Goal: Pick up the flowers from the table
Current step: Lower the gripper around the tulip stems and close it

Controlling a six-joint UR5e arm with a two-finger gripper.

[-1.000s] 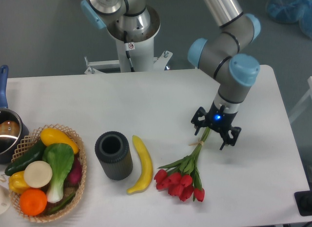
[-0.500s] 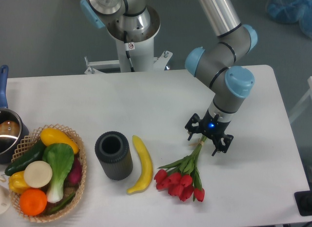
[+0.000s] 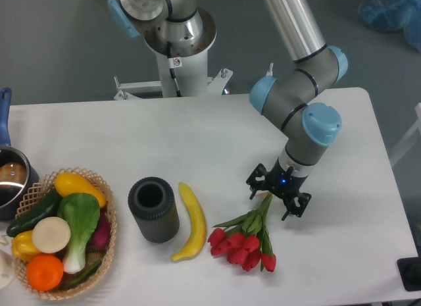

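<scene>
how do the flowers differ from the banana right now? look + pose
Colour: the flowers are red heads on green stems; the banana is plain yellow.
Shape: the flowers are a tied bunch fanning into several heads; the banana is one curved piece.
Pose: the flowers slant up and right, stems under the claw; the banana runs near vertical beside the dark cylinder, away from the claw.
Both lie flat on the table.
</scene>
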